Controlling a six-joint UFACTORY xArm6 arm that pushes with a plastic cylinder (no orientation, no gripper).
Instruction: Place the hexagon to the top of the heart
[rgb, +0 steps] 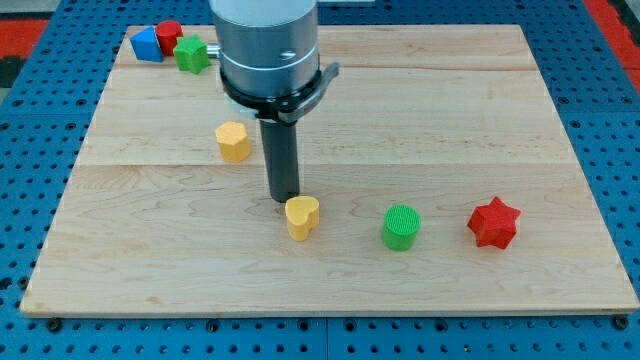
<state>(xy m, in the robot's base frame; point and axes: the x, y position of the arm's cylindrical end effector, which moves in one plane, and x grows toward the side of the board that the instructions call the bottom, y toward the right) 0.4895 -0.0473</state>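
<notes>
A yellow hexagon block (233, 141) lies on the wooden board left of centre. A yellow heart block (302, 217) lies lower down, near the middle. My tip (286, 199) stands at the heart's upper left edge, touching or almost touching it. The hexagon is apart from the rod, up and to the view's left of my tip. The arm's grey body hides part of the board's top middle.
A green cylinder (401, 227) and a red star (494, 223) lie to the right of the heart. A blue block (147, 45), a red block (169, 35) and a green block (192, 54) cluster at the top left corner of the board (450, 120).
</notes>
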